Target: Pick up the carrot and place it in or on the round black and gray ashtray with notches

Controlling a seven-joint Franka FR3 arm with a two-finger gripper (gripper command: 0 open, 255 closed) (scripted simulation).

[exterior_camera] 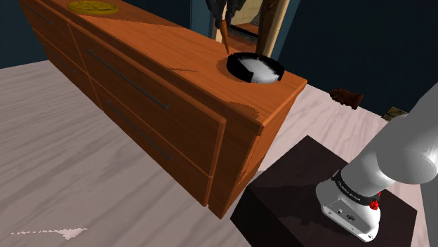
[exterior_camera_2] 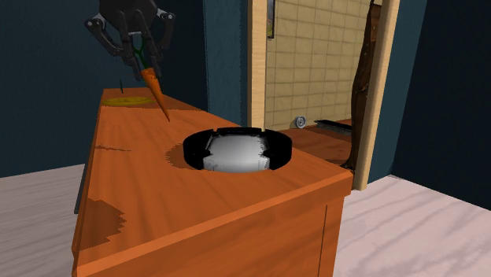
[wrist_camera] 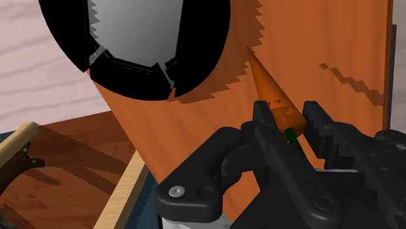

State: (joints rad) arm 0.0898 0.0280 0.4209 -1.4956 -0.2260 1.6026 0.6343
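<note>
Wrist view: the gripper (wrist_camera: 288, 116) is clamped on the carrot (wrist_camera: 272, 97) at its thick end, tip hanging over the dresser top (wrist_camera: 195, 123), beside the ashtray (wrist_camera: 123, 70) near the end edge. Likely light, stiff, tapering; the thick end holds best.

The carrot (exterior_camera_2: 155, 90) is a slim orange cone with a short green stub at its thick end. It hangs tip-down and slightly slanted, clasped at that thick end between the fingers of the black gripper (exterior_camera_2: 142, 63) above the wooden dresser (exterior_camera_2: 157, 189), its point short of the ashtray's rim. The ashtray (exterior_camera_2: 277, 148) is round, with a low black wall cut by several notches and a pale grey bowl. It sits flat and upright on the dresser's top near a corner.
</note>
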